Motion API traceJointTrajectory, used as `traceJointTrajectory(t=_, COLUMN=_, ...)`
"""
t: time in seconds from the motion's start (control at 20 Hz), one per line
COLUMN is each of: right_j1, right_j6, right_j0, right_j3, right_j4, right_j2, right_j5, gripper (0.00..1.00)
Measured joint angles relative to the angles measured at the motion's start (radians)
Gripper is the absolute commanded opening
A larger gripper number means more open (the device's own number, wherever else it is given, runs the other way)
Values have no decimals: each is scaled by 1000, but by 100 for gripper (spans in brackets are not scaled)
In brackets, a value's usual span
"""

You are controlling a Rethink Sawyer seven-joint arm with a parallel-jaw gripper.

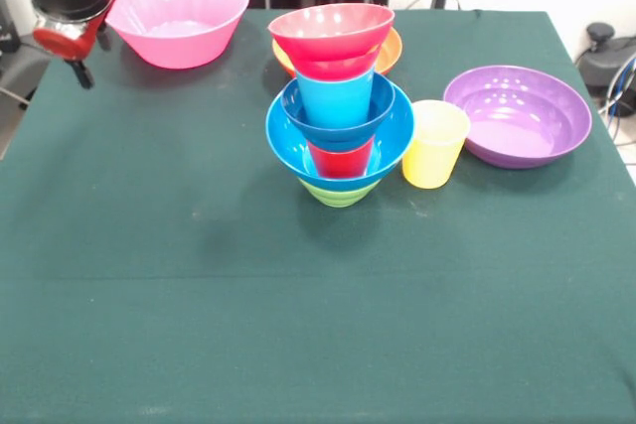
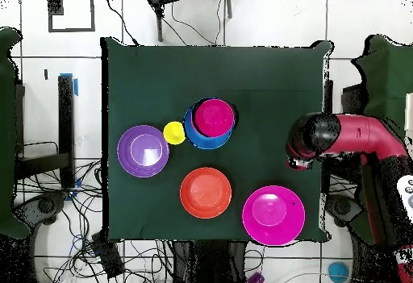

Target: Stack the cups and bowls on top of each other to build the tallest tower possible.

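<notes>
The tower [image 1: 339,111] stands near the middle of the green surface [image 1: 179,285]. From the bottom up it consists of the small green bowl [image 1: 338,192], the large blue bowl [image 1: 283,136], the red cup [image 1: 340,159], the small blue bowl [image 1: 338,124], the sky-blue cup [image 1: 338,98] and, on top, the small red bowl [image 1: 331,33], which sits slightly tilted. From overhead only the small red bowl and the large blue bowl's rim show. The yellow cup [image 1: 434,143] stands upright just beside the tower, between it and the wide purple bowl [image 1: 517,114]. The orange bowl [image 1: 390,51] lies behind the tower in the front view, mostly hidden by it. The large pink bowl [image 1: 179,15] rests near a far corner of the surface. The arm's red and black end hangs beside the pink bowl at the surface's edge, well apart from the tower. The tool [image 1: 81,73] shows only as a dark tip below it; it is open, and nothing is seen in it.
</notes>
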Motion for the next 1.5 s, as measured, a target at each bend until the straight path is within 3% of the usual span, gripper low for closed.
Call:
traceJointTrajectory(t=0.55, right_j1=-69, right_j6=0, right_j0=-64, right_j3=143, right_j4=-1, right_j2=-20, right_j5=-69, gripper=100)
traceJointTrajectory(t=0.95, right_j1=-125, right_j6=0, right_j0=-67, right_j3=189, right_j4=-1, right_j2=-25, right_j5=-103, gripper=100)
traceJointTrajectory(t=1.5, right_j1=-102, right_j6=0, right_j0=-67, right_j3=228, right_j4=-1, right_j2=-37, right_j5=-159, gripper=100)
